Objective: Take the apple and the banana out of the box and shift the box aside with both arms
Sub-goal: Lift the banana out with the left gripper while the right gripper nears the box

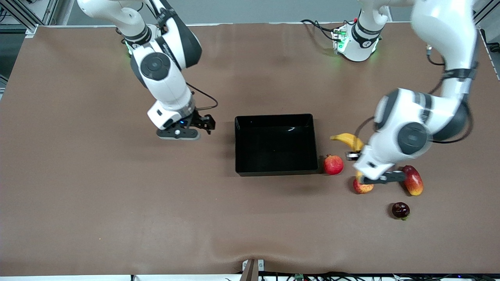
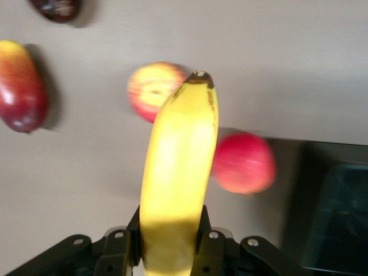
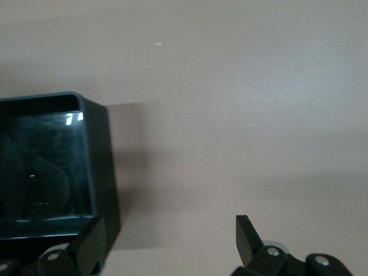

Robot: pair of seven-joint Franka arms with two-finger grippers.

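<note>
Counting across the table (image 1: pixel 97 203), we find one box (image 1: pixel 276 170), one banana (image 1: pixel 349 139), one apple (image 1: pixel 362 187), one pomegranate (image 1: pixel 333 164), one mango (image 1: pixel 413 180) and one small dark fruit (image 1: pixel 400 210). Our left gripper (image 2: pixel 171 247) is clenched on the banana (image 2: pixel 178 184), holding it in the air over the apple (image 2: pixel 154 90) and the pomegranate (image 2: pixel 244 163), with the mango (image 2: pixel 22 86) off to one side. Our right gripper (image 3: pixel 167 241) hangs with its fingers (image 3: pixel 248 237) spread apart and nothing between them, over bare tabletop just beside the box (image 3: pixel 106 172) at the right arm's end. The box sits mid-table with nothing inside it; the pomegranate lies just beside its wall toward the left arm's end. Nearer the front camera than the pomegranate lies the apple, and the dark fruit lies nearest of all.
</note>
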